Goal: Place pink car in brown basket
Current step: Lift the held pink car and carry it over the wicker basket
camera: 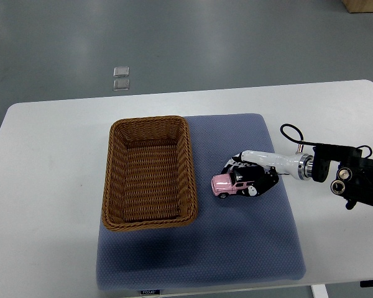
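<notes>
I looked down at a white table [50,161]. A blue-grey mat [248,248] lay on it. The brown basket [149,172] sat on the left part of the mat. It was woven, shaped like a box with no lid, and I saw nothing inside it.

The pink car [231,184] was on the mat, just to the right of the basket. It was not in the basket. It was near the basket's right wall but not touching it. The car stood on its wheels with its nose pointing left, toward the basket. It had dark windows and a black wheel on the side I could see.

The right arm [354,177] came in from the right side of the picture. It had black parts, a silver ring and a thin black cable looped over the table. The right hand [252,174] was black and white. It lay low over the mat, right at the car. Its fingers [261,183] were wrapped around the back and top of the car. They looked closed on it, though the dark fingers and the dark windows were hard to tell apart.

Far off on the grey floor [205,43] lay two small clear squares [120,78].
</notes>
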